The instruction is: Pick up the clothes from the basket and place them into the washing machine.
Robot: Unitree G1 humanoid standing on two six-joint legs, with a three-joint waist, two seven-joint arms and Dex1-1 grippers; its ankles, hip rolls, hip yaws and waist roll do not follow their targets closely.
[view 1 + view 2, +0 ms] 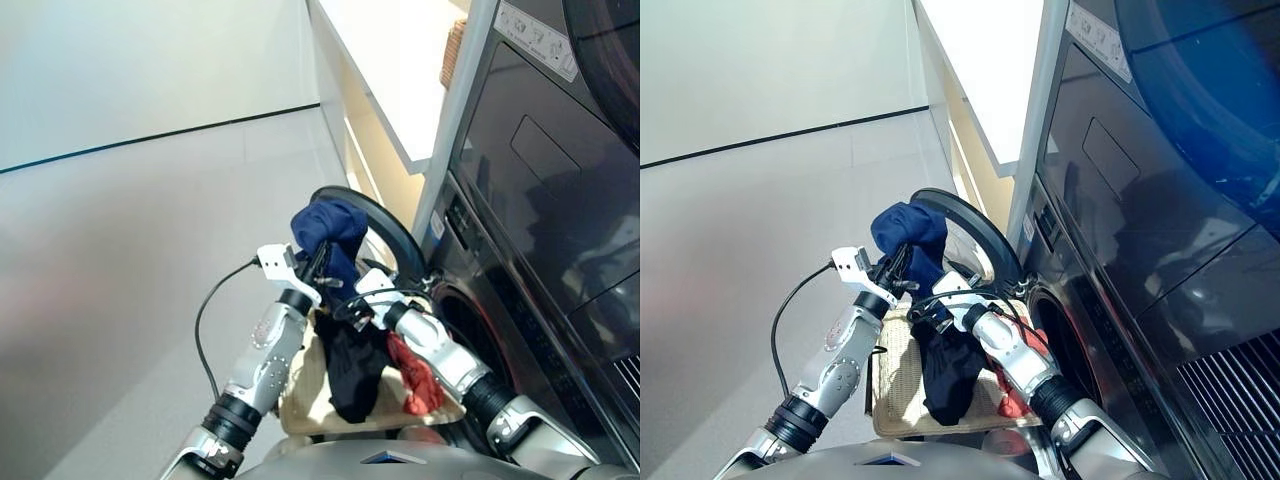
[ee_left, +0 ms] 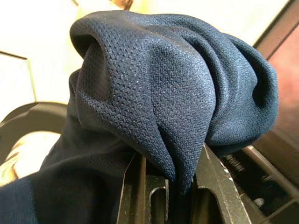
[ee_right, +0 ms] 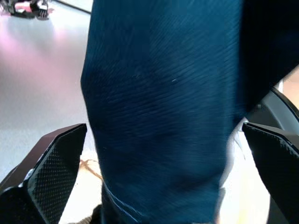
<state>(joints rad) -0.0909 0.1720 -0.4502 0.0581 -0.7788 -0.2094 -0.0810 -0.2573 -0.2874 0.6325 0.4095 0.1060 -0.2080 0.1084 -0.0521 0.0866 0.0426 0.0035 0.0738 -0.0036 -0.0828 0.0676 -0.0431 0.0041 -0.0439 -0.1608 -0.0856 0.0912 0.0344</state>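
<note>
- Navy garment bunched up, pinched in your left claw, lifted above basket.
- Right claw spread, fabric between fingers.
- Washing machine drum lies to right.

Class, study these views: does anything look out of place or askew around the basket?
Yes. The black garment lies inside the basket, but the red-orange garment sits bunched at the edge nearest the washing machine.

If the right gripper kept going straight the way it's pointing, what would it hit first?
Most likely the navy blue fabric garment: it hangs right ahead of the open right gripper, between its black fingers, though depth is unclear.
</note>
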